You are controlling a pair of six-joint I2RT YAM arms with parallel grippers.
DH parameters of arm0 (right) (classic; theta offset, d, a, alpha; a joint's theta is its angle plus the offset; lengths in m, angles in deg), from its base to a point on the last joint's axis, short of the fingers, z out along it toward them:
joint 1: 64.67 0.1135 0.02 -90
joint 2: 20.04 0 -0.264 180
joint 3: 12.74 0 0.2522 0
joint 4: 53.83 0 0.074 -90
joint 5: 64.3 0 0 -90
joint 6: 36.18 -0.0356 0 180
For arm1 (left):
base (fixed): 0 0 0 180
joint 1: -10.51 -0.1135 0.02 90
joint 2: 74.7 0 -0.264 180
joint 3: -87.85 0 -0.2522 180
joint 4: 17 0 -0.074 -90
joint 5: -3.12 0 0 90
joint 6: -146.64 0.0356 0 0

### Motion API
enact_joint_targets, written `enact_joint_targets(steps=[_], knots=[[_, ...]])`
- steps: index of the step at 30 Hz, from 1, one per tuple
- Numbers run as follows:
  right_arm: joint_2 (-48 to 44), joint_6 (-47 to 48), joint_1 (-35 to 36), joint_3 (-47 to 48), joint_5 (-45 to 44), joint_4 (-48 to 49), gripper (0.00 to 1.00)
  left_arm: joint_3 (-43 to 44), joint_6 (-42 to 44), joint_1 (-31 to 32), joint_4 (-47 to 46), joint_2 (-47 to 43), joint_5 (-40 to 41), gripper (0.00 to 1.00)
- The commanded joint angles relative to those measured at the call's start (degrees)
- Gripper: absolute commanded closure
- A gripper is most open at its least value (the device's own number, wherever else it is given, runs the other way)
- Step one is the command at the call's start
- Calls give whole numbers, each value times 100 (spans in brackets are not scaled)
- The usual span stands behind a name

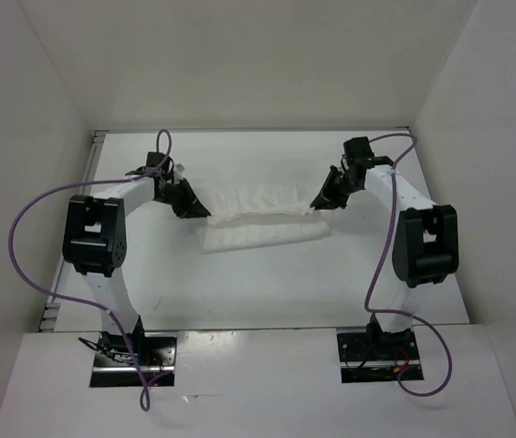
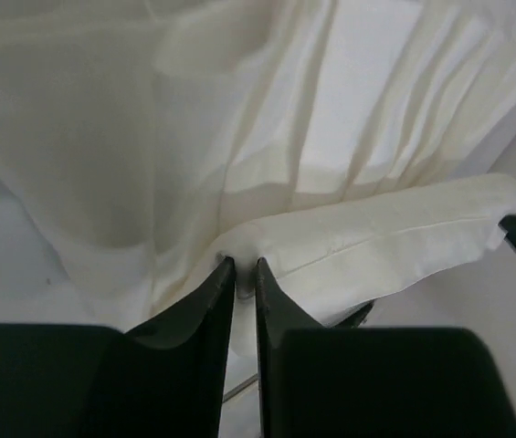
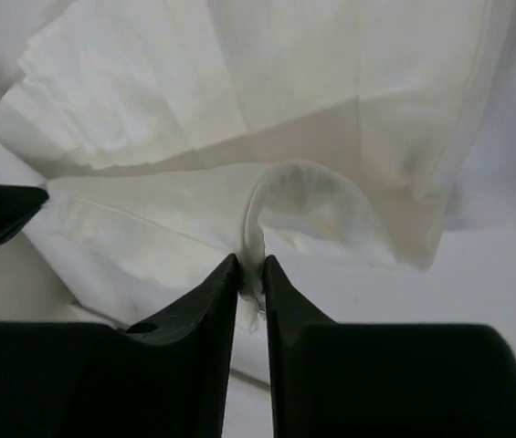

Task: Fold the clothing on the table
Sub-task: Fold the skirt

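Two pinches hold the clothing (image 1: 258, 219): left end effector (image 2: 245, 266) and right end effector (image 3: 250, 266) each grip an end; best to carry both level and lay it squarely.

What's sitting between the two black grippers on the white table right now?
The thin white fabric garment spans the stretch from left gripper to right gripper, each pinching one end; the top view shows it.

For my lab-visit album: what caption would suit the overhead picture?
The left end effector and right end effector each pinch one end of the white clothing on the table.
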Motion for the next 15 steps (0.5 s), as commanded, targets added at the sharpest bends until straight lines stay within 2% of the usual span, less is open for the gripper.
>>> enact_joint_targets(steps=[1, 2, 3, 5, 6, 7, 8, 10, 15], knots=[[507, 88, -263, 607, -396, 921, 74, 717, -438, -96, -545, 386, 682, 73], [700, 88, -333, 808, -466, 1001, 64, 824, -648, -96, -677, 388, 735, 60], [702, 88, -394, 810, -466, 1323, 58, 912, -763, -96, -800, 388, 970, 51], [589, 88, -395, 706, -589, 1676, 52, 1036, -1096, -209, -1011, 266, 1252, 38], [309, 88, -465, 644, -589, 1843, 51, 1036, -1159, -210, -1143, 4, 1436, 34], [132, 149, -465, 582, -589, 1950, 45, 949, -1212, -271, -1196, -164, 1560, 31], [-35, 228, -465, 581, -668, 1951, 39, 740, -1212, -272, -1197, -348, 1683, 23], [-413, 437, -413, 581, -949, 1436, 38, 519, -994, -324, -1267, -850, 1833, 19], [-669, 773, -115, 661, -1152, 484, 38, -193, -134, -263, -504, -1483, 1667, 18]])
